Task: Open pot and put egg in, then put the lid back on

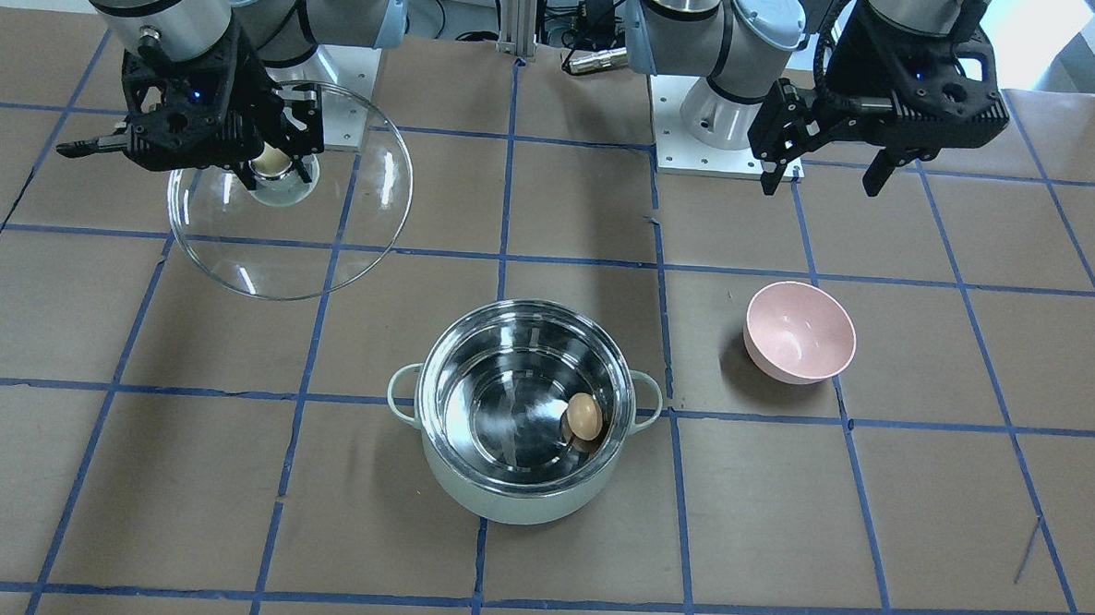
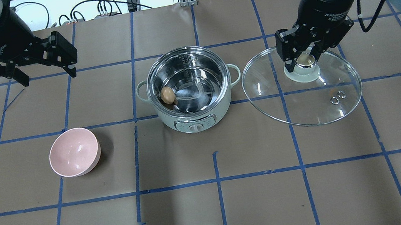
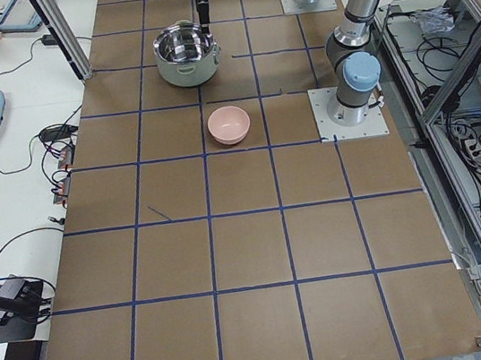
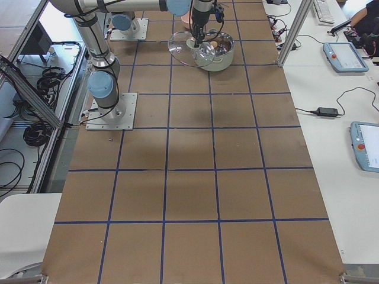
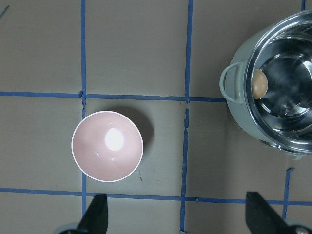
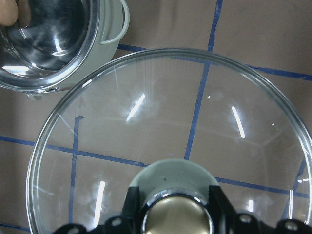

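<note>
The mint-green pot point(image 2: 170, 121) stands uncovered at the table's middle and also shows in the front view point(image 1: 502, 495). The tan egg point(image 2: 168, 95) lies inside it against the wall point(image 1: 584, 415) point(image 5: 259, 83). My right gripper point(image 2: 305, 60) is shut on the cream knob of the glass lid point(image 2: 312, 107). It holds the lid tilted in the air to the pot's right in the overhead view point(image 1: 264, 249) point(image 6: 170, 112). My left gripper point(image 2: 48, 76) is open and empty, raised over the table far to the pot's left point(image 1: 821, 185).
A pink bowl point(image 2: 74, 151) stands empty on the table on my left side, in front of the left gripper point(image 1: 799, 332) point(image 5: 107, 146). The brown table cover carries a blue tape grid. Both arm bases stand at the table's robot side.
</note>
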Controlling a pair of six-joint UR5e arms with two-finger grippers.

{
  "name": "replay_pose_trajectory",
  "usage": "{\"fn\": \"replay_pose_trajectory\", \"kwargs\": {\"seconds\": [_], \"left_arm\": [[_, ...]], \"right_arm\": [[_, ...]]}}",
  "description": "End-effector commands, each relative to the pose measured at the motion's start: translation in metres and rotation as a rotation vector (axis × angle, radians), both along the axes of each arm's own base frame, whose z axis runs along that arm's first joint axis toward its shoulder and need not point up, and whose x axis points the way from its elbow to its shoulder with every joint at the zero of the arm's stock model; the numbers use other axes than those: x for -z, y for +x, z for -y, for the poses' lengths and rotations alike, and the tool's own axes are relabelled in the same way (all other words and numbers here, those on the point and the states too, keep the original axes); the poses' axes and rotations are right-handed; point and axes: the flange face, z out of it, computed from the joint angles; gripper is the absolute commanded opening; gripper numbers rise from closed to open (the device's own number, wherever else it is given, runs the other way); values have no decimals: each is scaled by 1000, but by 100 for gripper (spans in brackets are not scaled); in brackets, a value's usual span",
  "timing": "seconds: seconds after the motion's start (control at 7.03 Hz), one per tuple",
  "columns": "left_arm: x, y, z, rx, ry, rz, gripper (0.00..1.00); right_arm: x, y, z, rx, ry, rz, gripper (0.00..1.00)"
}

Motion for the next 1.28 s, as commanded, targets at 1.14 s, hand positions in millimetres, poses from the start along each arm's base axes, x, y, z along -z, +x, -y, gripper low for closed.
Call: {"fn": "replay_pose_trajectory", "kwargs": {"seconds": [1.14], "left_arm": [[-2,-1,-2,2,-2,5,100]], "right_arm": [[-26,25,23,17,-137,13,17]]}}
